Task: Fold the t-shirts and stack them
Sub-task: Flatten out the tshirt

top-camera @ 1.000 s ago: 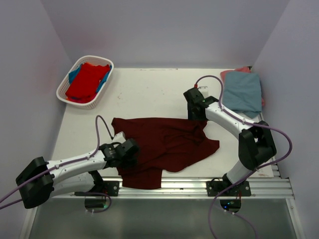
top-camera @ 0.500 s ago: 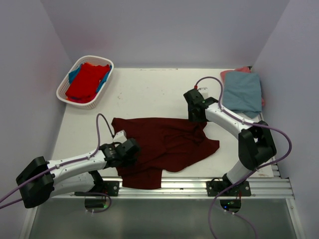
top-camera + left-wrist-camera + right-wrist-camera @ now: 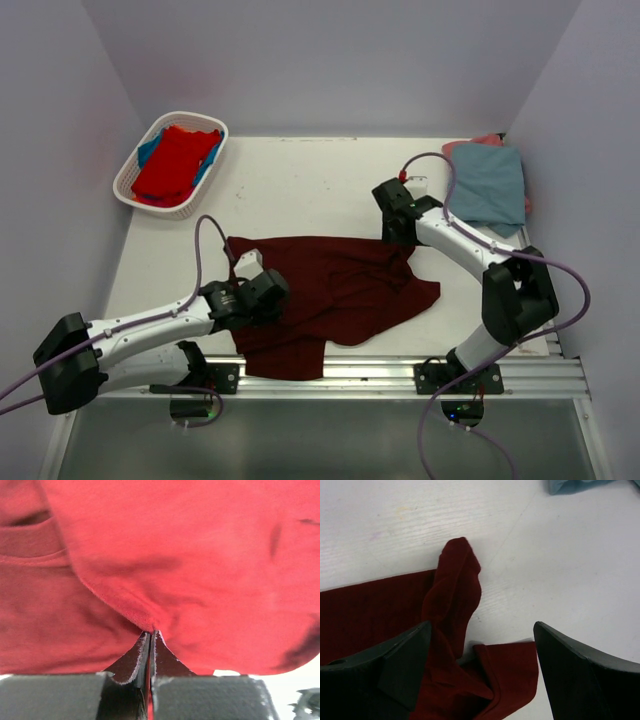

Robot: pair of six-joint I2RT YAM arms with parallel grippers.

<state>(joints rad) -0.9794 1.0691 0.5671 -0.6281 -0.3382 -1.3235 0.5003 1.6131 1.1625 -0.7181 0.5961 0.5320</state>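
A dark maroon t-shirt (image 3: 335, 290) lies crumpled on the white table, mid-front. My left gripper (image 3: 262, 290) is shut on its left side; in the left wrist view the closed gripper (image 3: 150, 635) pinches a fold of the maroon cloth (image 3: 200, 565). My right gripper (image 3: 400, 228) is open over the shirt's upper right corner; in the right wrist view the gripper (image 3: 485, 635) straddles a bunched ridge of the shirt (image 3: 455, 595). A folded grey-blue shirt (image 3: 486, 184) lies on a salmon pink one (image 3: 487, 140) at the back right.
A white slatted basket (image 3: 130, 192) at the back left holds a bright red shirt (image 3: 175, 163) and a blue one (image 3: 148, 150). Purple walls enclose the table. A metal rail (image 3: 380, 372) runs along the front edge.
My left gripper has moved slightly up and right, lifting the shirt's left side. My right gripper has shifted a little right and back near the shirt's upper right corner.
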